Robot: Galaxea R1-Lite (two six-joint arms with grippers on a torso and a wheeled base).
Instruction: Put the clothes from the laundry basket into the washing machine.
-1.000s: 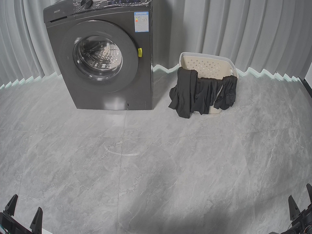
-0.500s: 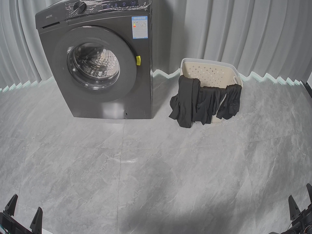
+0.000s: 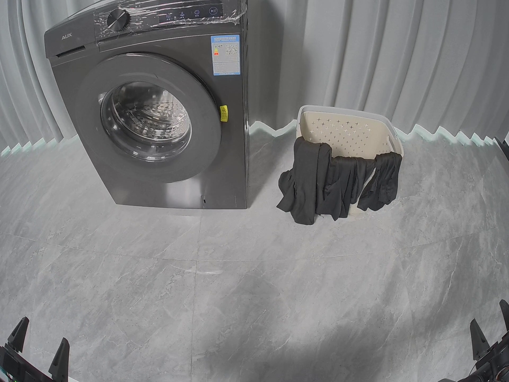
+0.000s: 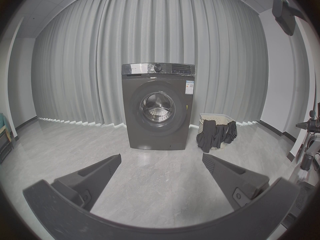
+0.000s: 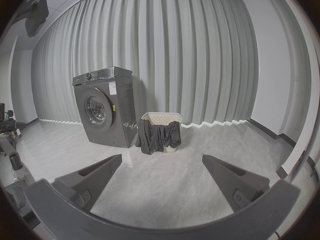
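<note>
A dark grey washing machine (image 3: 159,107) stands at the back left with its round door shut (image 4: 158,107) (image 5: 103,105). To its right a cream laundry basket (image 3: 350,128) sits on the floor, with dark clothes (image 3: 328,184) draped over its front rim and hanging down to the tiles (image 4: 215,134) (image 5: 158,137). My left gripper (image 3: 40,343) is low at the near left, open and holding nothing (image 4: 161,160). My right gripper (image 3: 493,330) is low at the near right, also open and holding nothing (image 5: 161,160). Both are far from the basket.
Wide grey tiled floor (image 3: 238,293) lies between me and the machine. Pale pleated curtains (image 3: 397,43) run along the back wall. A wall with a dark skirting (image 5: 266,130) closes the room on the right.
The whole head view has shifted: the machine and basket sit lower and look larger, so the camera has come closer. Both grippers hold the same places in the frame.
</note>
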